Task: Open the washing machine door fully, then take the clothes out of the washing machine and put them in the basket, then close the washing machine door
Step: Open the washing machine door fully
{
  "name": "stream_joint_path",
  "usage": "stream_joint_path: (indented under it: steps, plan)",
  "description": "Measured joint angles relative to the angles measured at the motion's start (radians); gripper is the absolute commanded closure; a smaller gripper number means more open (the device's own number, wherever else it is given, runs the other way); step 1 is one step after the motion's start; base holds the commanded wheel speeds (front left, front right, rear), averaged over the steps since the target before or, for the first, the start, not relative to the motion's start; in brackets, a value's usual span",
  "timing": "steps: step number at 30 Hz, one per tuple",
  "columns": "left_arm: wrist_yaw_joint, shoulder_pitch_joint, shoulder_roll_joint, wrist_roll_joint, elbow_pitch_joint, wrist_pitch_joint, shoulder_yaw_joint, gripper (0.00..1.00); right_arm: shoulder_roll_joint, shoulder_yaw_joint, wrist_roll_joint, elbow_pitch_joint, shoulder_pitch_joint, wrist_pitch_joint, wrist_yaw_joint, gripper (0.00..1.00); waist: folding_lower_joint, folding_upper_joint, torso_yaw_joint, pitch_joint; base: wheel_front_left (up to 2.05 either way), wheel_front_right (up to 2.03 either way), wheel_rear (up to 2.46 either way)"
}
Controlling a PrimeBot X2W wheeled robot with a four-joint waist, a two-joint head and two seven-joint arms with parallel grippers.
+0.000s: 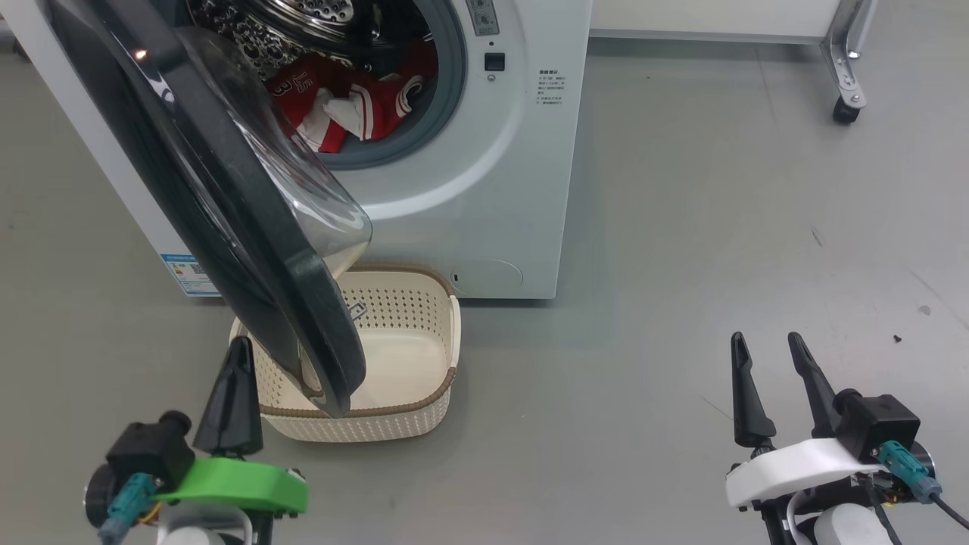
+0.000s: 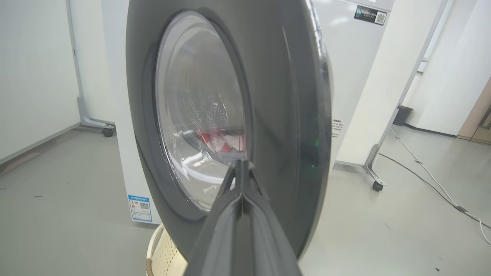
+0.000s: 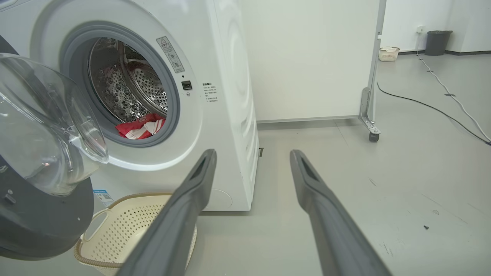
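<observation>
A test lab: wheeled white partitions [image 3: 307, 57], taped cable [image 3: 449, 94], freestanding washing machine [image 3: 226, 126].

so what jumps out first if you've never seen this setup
The big black washing machine door stands swung out at the head view's left, overhanging the cream basket on the floor. Behind it, red clothes lie in the drum. The left gripper is shut near the door's edge; the right gripper is open.
</observation>
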Motion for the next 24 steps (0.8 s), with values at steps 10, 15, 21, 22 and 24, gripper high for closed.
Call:
stream_joint_path:
  steps: [10, 15, 21, 22, 24]
  plan:
    - [-0.035, -0.152, 0.004, 0.041, -0.187, -0.005, 0.075, 1.0, 0.017, -0.017, -0.014, 0.009, 0.0, 0.0, 0.01, 0.0, 0.0, 0.0, 0.001, -0.005, 0.0, 0.0, 0.0]
    - [-0.047, -0.23, 0.008, 0.068, -0.254, -0.005, 0.083, 1.0, 0.023, -0.018, -0.02, 0.016, 0.0, 0.0, 0.021, 0.0, 0.0, 0.0, 0.0, -0.011, 0.0, 0.0, 0.0]
    - [-0.065, -0.294, 0.018, 0.086, -0.278, -0.006, 0.052, 1.0, 0.03, -0.019, -0.026, 0.023, 0.0, 0.0, 0.031, 0.0, 0.0, 0.0, -0.008, -0.018, 0.0, 0.0, 0.0]
    - [-0.067, -0.299, 0.019, 0.089, -0.278, -0.006, 0.044, 1.0, 0.032, -0.019, -0.026, 0.025, 0.0, 0.0, 0.036, 0.0, 0.0, 0.0, -0.009, -0.019, 0.0, 0.0, 0.0]
    - [-0.07, -0.305, 0.019, 0.089, -0.274, -0.006, 0.025, 1.0, 0.036, -0.02, -0.027, 0.028, 0.0, 0.0, 0.037, 0.0, 0.0, 0.0, -0.013, -0.021, 0.0, 0.0, 0.0]
